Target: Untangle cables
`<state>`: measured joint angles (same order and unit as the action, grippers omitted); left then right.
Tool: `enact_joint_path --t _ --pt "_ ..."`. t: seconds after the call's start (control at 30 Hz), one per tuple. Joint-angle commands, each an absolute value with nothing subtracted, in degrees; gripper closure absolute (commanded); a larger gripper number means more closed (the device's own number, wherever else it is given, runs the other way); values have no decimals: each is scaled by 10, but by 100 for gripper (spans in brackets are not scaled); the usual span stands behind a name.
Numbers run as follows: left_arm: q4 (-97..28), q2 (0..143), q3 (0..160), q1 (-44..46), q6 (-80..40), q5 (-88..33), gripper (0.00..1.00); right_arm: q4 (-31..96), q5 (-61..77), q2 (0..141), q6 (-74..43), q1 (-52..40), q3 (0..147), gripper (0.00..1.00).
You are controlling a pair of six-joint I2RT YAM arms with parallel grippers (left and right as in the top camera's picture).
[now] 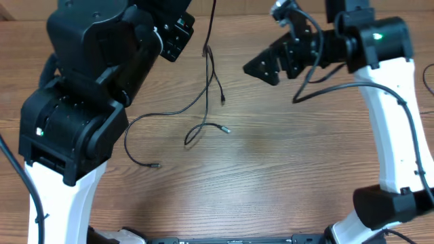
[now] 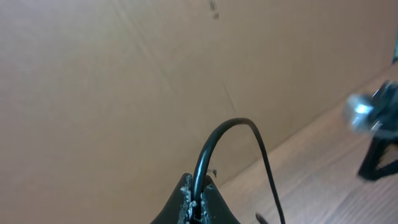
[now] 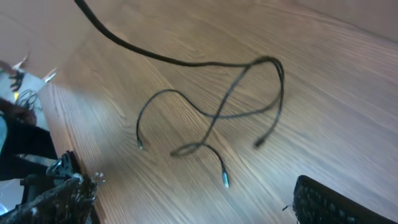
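Near the counter's point(image 1: 285, 169) far edge, left claw point(image 2: 198, 198) pinches the cables point(image 3: 217, 115); right claw point(image 1: 263, 68) gapes wide. Hard pulling risks tightening crossings.

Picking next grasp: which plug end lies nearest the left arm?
The plug end finishing the long loop, beside the left arm; the silvery tip and the third tip lie mid-table.

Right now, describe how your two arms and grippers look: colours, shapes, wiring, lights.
Both arms pair bulky black joint housings with smooth white links. The left arm shows a small green light low down; the right arm has one on its upper black joint, with thin black wiring looping alongside. The left gripper and right gripper are black and angular; the right's fingertips look scuffed.
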<state>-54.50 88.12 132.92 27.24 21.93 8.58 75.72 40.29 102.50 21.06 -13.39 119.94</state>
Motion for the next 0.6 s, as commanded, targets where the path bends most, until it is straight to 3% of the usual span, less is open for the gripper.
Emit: enact_joint_path --t 0.0,0.2,0.3,0.57 --pt "-540 873 1349 269 205 77 96 734 434 1029 215 -158 1200 0" --pt "-535 873 1349 269 205 81 96 694 439 1030 218 -191 1199 0" --pt "-538 874 1349 269 204 86 96 675 471 1030 276 -208 1199 0" --pt "-537 876 1354 269 78 139 96 588 497 1039 300 -232 1199 2"
